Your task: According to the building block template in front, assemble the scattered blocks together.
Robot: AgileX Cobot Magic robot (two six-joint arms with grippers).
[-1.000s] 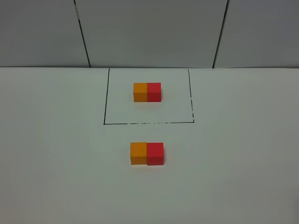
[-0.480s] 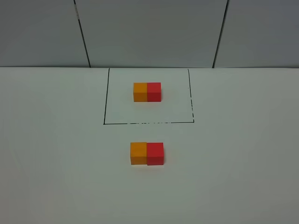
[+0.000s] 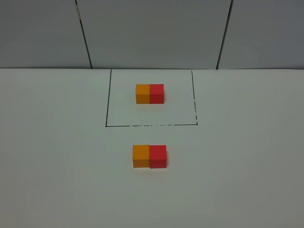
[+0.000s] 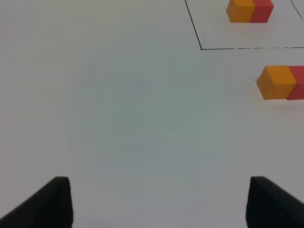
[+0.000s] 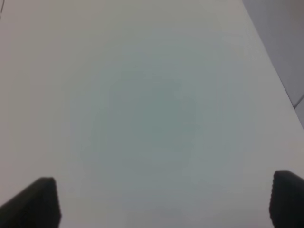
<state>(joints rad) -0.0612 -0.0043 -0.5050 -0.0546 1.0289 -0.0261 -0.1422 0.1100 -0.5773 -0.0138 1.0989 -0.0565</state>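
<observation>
The template is a black-lined rectangle [image 3: 110,95] at the table's back middle, framing a joined orange-and-red pair [image 3: 149,93]; it also shows in the left wrist view [image 4: 249,10]. In front of it, outside the frame, the loose orange cube [image 3: 140,156] and red cube [image 3: 157,156] sit side by side and touching, orange on the left. In the left wrist view the orange cube [image 4: 276,82] and an edge of the red cube [image 4: 297,80] show. My left gripper [image 4: 159,204] is open and empty, away from the cubes. My right gripper [image 5: 164,204] is open over bare table.
The white table [image 3: 57,166] runs to a grey panelled wall [image 3: 152,33] at the back. In the right wrist view the table's edge [image 5: 273,61] shows against a grey wall.
</observation>
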